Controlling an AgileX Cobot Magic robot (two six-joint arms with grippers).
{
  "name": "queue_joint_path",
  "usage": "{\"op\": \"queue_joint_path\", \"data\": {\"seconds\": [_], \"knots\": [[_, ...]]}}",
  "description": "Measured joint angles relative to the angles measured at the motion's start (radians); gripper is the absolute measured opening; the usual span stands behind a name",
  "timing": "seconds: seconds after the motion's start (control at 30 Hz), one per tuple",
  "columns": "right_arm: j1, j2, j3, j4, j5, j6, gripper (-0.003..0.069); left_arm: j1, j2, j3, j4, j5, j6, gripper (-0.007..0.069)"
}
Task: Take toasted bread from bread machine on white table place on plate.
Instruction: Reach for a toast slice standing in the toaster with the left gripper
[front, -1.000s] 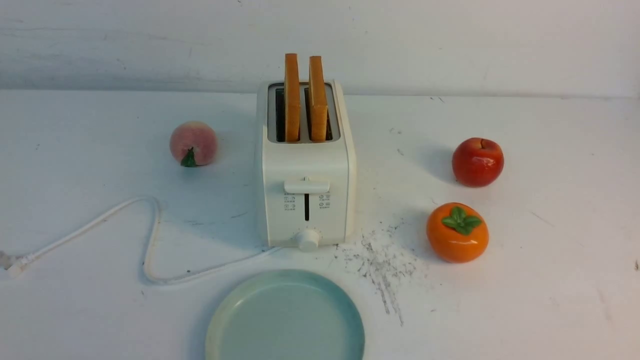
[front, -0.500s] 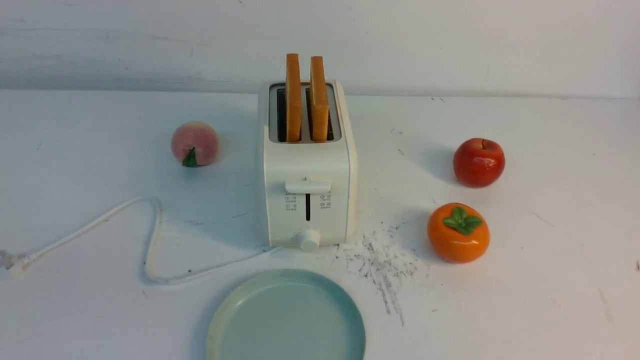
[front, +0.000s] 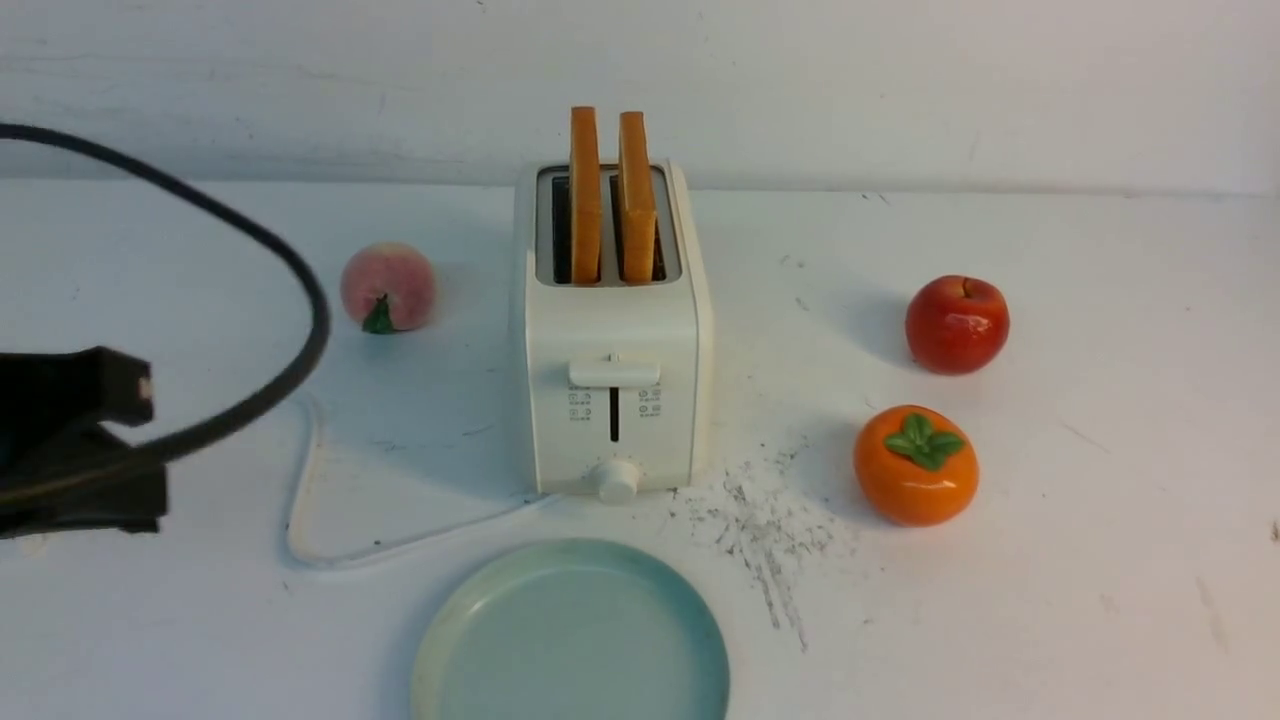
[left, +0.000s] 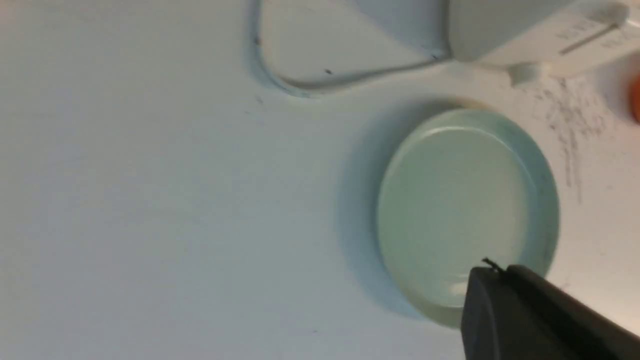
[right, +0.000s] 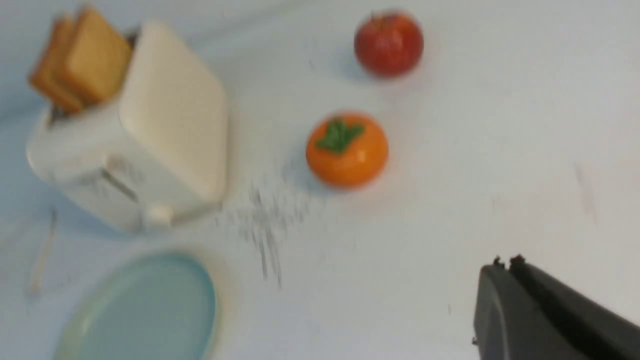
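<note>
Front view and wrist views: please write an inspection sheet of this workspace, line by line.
Surface: white table, scuffed, with a dark scratch patch right of the plate.
Job's things: bread machine upright; two slices of toasted bread standing in its slots; plate bare, in front of it.
Clutter: peach on the left; apple and persimmon on the right.
Grippers: left gripper shut, empty; right gripper shut, empty.
Cables: white cord looping on the table; black cable arching at the left edge.
Surroundings: white wall behind.
</note>
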Motion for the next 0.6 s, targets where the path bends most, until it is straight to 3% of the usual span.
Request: {"op": "queue_joint_path", "data": {"seconds": [0.17, 0.37, 0.5, 0.6], "knots": [[0.014, 0.151, -0.019, 0.095, 0.144, -0.153, -0.0019, 0.000, 0.070, -0.014, -0.168, -0.120, 0.102, -0.0014], [0.014, 0.165, 0.008, 0.211, 0.111, -0.262, -0.0015, -0.012, 0.169, -0.171, -0.181, -0.090, 0.110, -0.0014], [0.014, 0.165, 0.028, 0.272, 0.076, -0.304, -0.0014, -0.108, 0.275, -0.348, -0.094, -0.073, 0.059, -0.0014], [0.014, 0.165, 0.031, 0.281, 0.072, -0.317, -0.0013, -0.236, 0.378, -0.504, 0.047, -0.092, -0.030, -0.0014]]}}
